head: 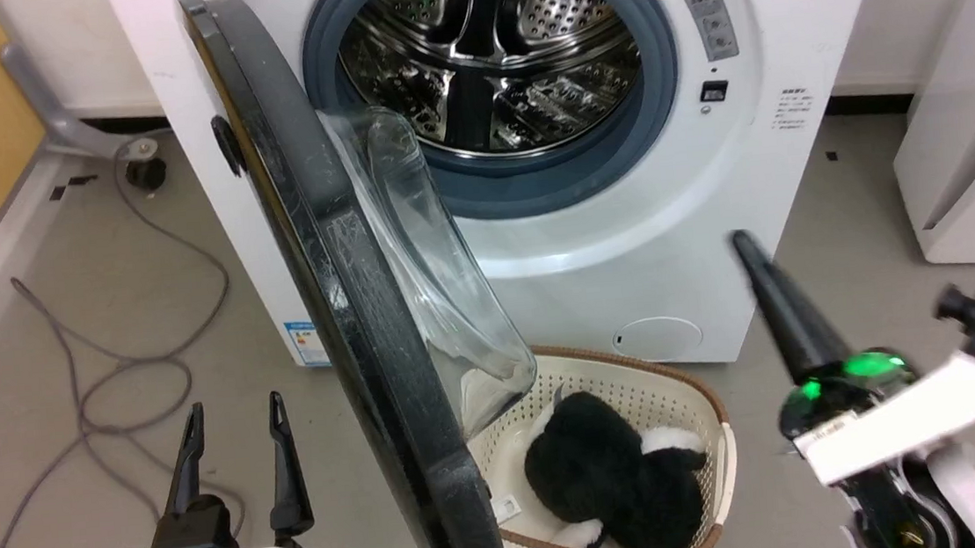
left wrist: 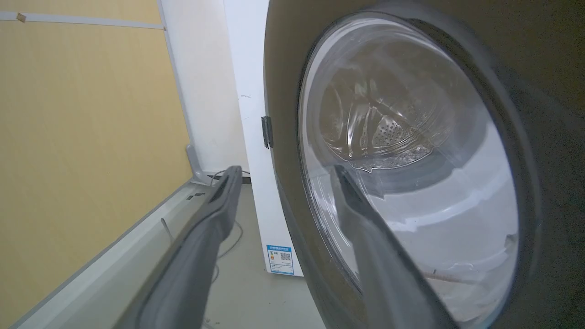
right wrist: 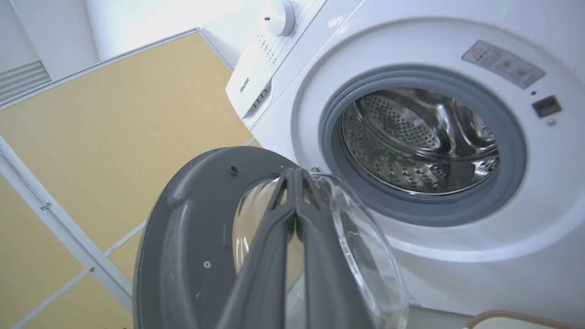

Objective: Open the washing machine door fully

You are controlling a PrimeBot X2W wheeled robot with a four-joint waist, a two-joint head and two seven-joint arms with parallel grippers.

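- Left gripper (head: 234,405), lower left of the head view: nearest the camera, both dark fingers upright, jaws spread wide with nothing between them. It stands just left of the door's edge and apart from it.
- Left wrist view: the same gripper (left wrist: 287,170) is parted. One finger lies over the floor and the yellow wall (left wrist: 82,137), the other over the door's glass.
- Grey cable (head: 108,378), left of the head view: looped loosely on the floor beside the washer.
- Washing machine door (head: 349,304), centre-left: swung out from the washer (head: 625,235), hinged on the left, its black rim edge-on to the head camera. Its clear glass bowl (head: 433,252) bulges toward the right. The opening is uncovered.
- Door (left wrist: 539,91) in the left wrist view: outer face toward the lens, drum visible through the glass.
- Door (right wrist: 183,228) in the right wrist view: grey inner face shown at lower centre.
- Steel drum (head: 495,53), upper centre: exposed inside the grey rubber ring (head: 663,55).
- Cream basket (head: 711,404), lower centre: on the floor before the washer, holding a black-and-white plush item (head: 602,476). The door's lower edge overlaps its left rim in the picture.
- Right gripper (head: 742,241), right of the head view: fingers pressed together, holding nothing, tilted up-left, well apart from the door.
- Right wrist view: that gripper (right wrist: 295,171) shows tips meeting over the door's glass.
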